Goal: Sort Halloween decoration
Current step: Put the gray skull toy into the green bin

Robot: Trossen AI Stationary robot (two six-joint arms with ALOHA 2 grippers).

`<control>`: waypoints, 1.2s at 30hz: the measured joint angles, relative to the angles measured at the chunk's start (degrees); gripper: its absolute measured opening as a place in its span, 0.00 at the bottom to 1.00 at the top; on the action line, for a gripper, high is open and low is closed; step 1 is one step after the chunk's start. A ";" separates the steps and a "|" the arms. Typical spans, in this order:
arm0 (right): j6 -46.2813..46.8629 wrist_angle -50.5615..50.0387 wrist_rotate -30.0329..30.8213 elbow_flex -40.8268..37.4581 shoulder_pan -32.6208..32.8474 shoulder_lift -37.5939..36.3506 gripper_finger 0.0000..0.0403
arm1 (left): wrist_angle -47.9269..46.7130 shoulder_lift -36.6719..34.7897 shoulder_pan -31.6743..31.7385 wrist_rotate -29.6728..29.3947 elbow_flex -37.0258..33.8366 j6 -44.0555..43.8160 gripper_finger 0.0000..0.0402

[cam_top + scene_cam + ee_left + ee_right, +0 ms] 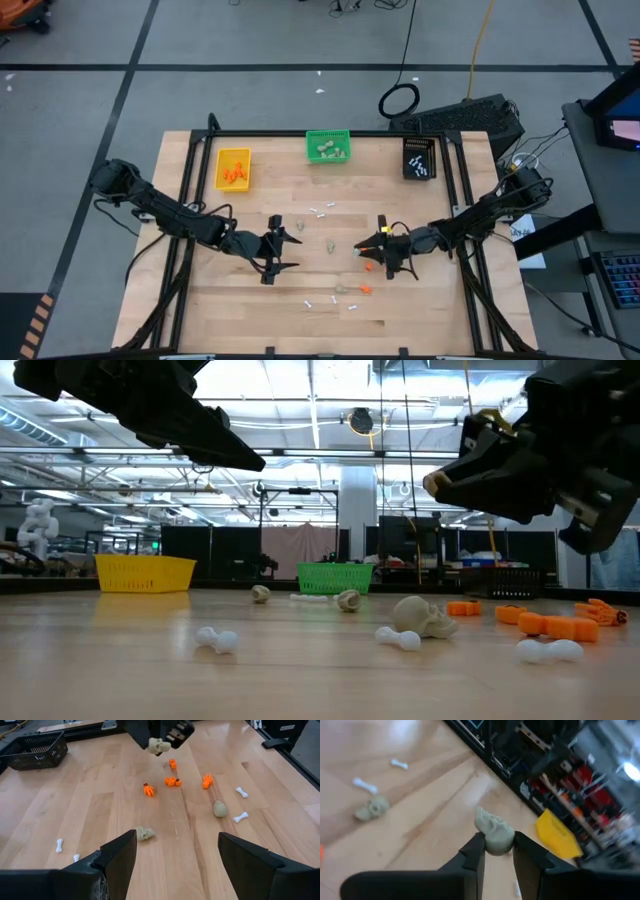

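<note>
Light wooden table [250, 300], slatted top, dark frame; taken here as the landmark.

Right gripper [496, 854]: dark, two-fingered, raised above the table's middle, right of centre. Its fingers are closed on a small beige-grey skull-shaped lump [493, 831]; the skull sticks out past the fingertips, clear of the tabletop. The same held skull shows in the left wrist view [158, 745].

Left gripper [283, 250]: dark, two-fingered, above the table's middle, left of centre, well apart from the right gripper. Fingers spread wide, nothing between them.

Halloween decoration, loose on the table:
- bright orange bits [172, 781], a small scatter near the middle, below the right gripper;
- beige-grey rounded lumps [145, 833], several lying singly around the middle;
- thin white bone-shaped sticks [241, 816], a few just behind the centre, more toward the front edge [331, 300].

Bins along the table's far edge:
- yellow rectangular plastic basket [233, 168], far left, holding orange pieces;
- green rectangular plastic basket [328, 146], far centre, holding pale lumps;
- black rectangular plastic basket [420, 158], far right, holding white sticks.
</note>
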 joint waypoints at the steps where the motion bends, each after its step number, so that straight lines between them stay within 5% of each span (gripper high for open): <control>1: -2.55 0.19 0.01 0.00 0.00 0.00 0.16 | 0.04 0.00 0.00 0.00 0.00 0.00 0.69; 11: -14.18 0.34 0.02 0.02 0.00 0.00 0.16 | 0.04 0.00 0.00 0.00 0.00 -0.02 0.69; 36: -13.75 0.32 0.02 0.02 0.00 0.00 0.16 | 0.05 0.00 0.00 0.00 0.00 -0.04 0.69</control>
